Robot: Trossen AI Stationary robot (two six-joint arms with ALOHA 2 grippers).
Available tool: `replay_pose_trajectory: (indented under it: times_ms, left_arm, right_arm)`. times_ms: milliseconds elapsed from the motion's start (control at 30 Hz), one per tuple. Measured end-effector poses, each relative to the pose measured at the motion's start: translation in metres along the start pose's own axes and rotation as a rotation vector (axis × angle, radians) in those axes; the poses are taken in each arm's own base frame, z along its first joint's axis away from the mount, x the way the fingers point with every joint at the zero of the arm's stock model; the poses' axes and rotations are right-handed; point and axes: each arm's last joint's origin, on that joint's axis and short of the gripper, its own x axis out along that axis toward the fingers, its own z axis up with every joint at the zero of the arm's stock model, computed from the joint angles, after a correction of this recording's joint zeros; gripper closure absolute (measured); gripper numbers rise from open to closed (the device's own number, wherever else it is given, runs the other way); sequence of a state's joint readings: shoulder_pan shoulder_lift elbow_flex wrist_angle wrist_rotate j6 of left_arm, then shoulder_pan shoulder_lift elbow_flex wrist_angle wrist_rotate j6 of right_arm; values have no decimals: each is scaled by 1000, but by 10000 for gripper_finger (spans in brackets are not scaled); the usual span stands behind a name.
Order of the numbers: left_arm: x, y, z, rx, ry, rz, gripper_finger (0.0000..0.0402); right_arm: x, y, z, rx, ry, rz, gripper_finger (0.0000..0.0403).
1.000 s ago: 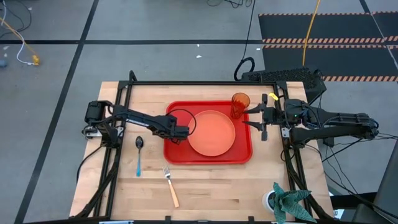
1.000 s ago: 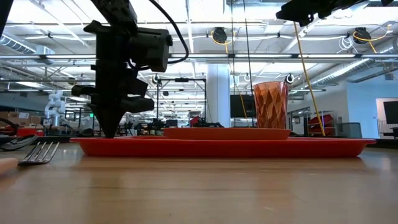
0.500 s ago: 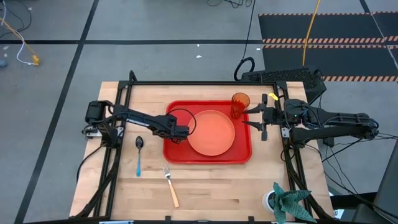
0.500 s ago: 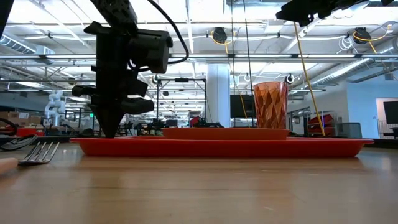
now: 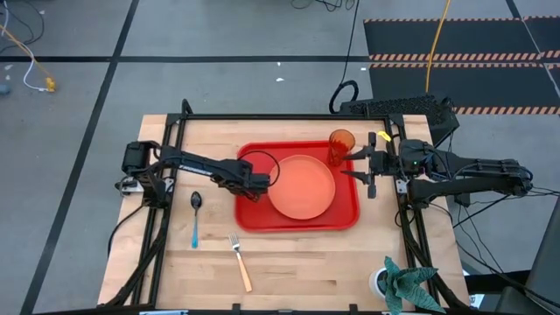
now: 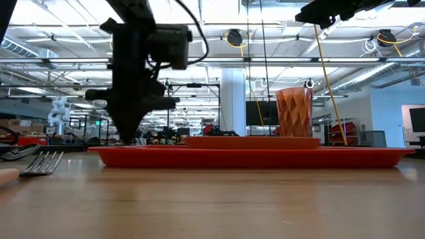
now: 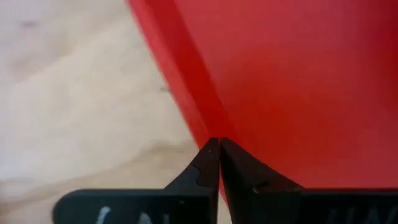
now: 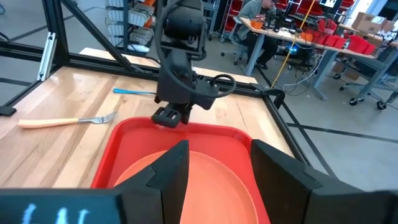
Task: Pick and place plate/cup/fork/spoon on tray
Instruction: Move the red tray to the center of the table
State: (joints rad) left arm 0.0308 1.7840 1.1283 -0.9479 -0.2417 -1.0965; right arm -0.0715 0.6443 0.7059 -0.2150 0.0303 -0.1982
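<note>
Left claw (image 5: 256, 186), pinched on the tray (image 5: 297, 219) rim, has dragged it rightward; right claw (image 5: 366, 164) waits open.

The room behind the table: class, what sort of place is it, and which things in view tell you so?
Probably a robotics lab or workshop. The low view shows an open ceiling of pipes and strip lights; the right wrist view shows a person at a workbench with cables and red bins.
</note>
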Motion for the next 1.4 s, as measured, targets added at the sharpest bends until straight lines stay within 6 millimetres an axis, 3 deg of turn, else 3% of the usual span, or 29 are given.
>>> replay_pose_trajectory:
  times_ms: [200,533,867,1167,1400]
  left_arm:
    - [-15,-7,5,23,-11,-31,387]
    - [-17,3,1,22,-8,89,387]
    - [-27,-34,1,64,-195,-204,387]
    - [7,-30,9,67,-210,-116,387]
    - [25,-44,29,71,-292,-186,387]
  right_arm:
    - [0,0,0,2,0,0,239]
    - [0,0,0,2,1,1,239]
    - [0,0,0,1,-1,0,239]
    - [0,0,1,6,-12,-2,239]
    - [0,-1,3,22,-33,-6,239]
